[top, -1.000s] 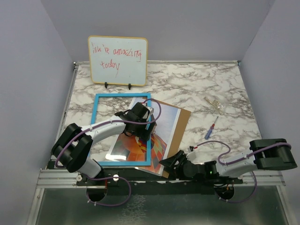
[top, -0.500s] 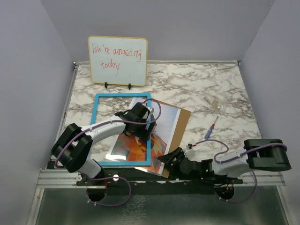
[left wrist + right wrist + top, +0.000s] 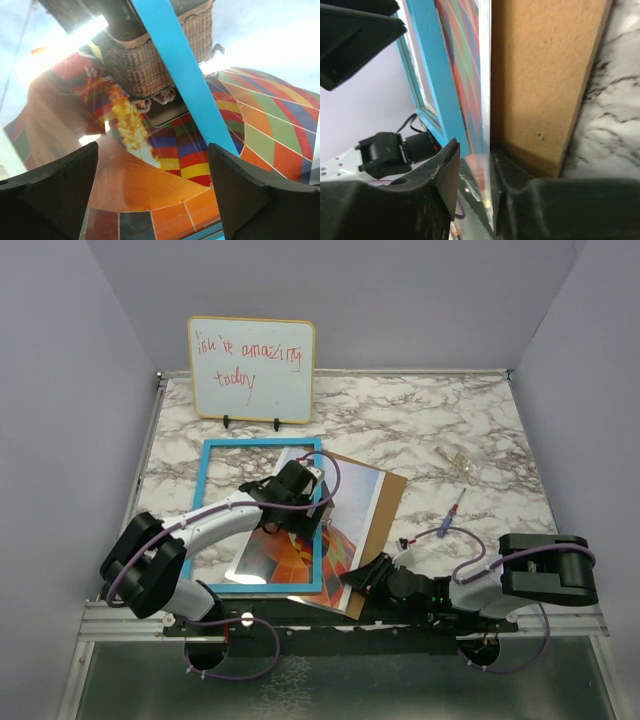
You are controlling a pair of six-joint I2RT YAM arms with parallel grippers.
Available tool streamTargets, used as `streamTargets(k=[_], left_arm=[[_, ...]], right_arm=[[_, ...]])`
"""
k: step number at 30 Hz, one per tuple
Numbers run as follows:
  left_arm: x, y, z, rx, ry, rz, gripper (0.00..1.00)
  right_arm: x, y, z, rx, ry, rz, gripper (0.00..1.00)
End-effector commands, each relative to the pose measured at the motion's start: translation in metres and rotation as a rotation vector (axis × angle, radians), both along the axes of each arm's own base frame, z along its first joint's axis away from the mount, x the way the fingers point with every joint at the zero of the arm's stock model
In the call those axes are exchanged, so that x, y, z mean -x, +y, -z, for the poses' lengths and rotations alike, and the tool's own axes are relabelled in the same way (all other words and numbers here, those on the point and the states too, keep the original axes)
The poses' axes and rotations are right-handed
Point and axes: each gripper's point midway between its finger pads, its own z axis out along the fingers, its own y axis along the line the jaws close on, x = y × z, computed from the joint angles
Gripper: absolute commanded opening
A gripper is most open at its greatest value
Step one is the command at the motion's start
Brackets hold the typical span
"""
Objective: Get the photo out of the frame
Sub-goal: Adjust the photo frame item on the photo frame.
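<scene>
The frame (image 3: pixel 205 510) lies flat at the left-centre, bright blue rim up. The photo (image 3: pixel 345 490) lies skewed under it and sticks out to the right, on the brown backing board (image 3: pixel 388 502). My left gripper (image 3: pixel 300 522) is open, low over the frame's right rim. In the left wrist view (image 3: pixel 152 197) its fingers straddle the balloon print (image 3: pixel 270 125) and the blue rim (image 3: pixel 185 75). My right gripper (image 3: pixel 358 578) is at the photo's near corner. In the right wrist view (image 3: pixel 475 175) its jaws stand narrowly open around the photo's thin edge (image 3: pixel 470 75), between the frame (image 3: pixel 437 85) and the board (image 3: pixel 540 75).
A small whiteboard (image 3: pixel 252 368) with red handwriting stands at the back left. A blue-handled screwdriver (image 3: pixel 452 515) and a small clear item (image 3: pixel 458 462) lie on the marble table (image 3: pixel 440 410) to the right. Grey walls close three sides.
My right gripper has barely moved; its jaws are closing around the photo's near corner. The left gripper has stayed over the frame's right rim, shifting only slightly.
</scene>
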Motion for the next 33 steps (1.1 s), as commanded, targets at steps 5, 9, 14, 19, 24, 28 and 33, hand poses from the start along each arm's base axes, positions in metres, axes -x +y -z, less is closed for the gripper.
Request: streamTargets(k=[5,9,14,19,24,28,33], left_arm=[[-0.022,0.028,-0.036,-0.028,-0.194,-0.135,0.94],[-0.032,0.041,-0.057,-0.015,-0.289,-0.203,0.96],[-0.038,0.054,-0.078,0.001,-0.379,-0.264,0.97],[-0.038,0.055,-0.086,0.025,-0.407,-0.269,0.98],[-0.039,0.054,-0.083,0.022,-0.397,-0.262,0.98],[-0.035,0.045,-0.08,0.046,-0.366,-0.212,0.98],[-0.017,0.01,-0.072,0.165,-0.28,-0.035,0.98]], right_arm=[[-0.005,0.005,-0.02,-0.004,-0.119,-0.056,0.16],[-0.013,-0.001,-0.035,-0.007,-0.169,-0.042,0.0],[-0.025,-0.016,-0.042,0.093,-0.191,0.011,0.0],[-0.036,-0.067,-0.039,0.27,-0.168,0.137,0.01],[-0.037,-0.113,-0.054,0.331,-0.149,0.221,0.01],[-0.026,-0.119,-0.035,0.363,-0.089,0.183,0.05],[-0.007,-0.122,0.011,0.462,0.069,0.156,0.39]])
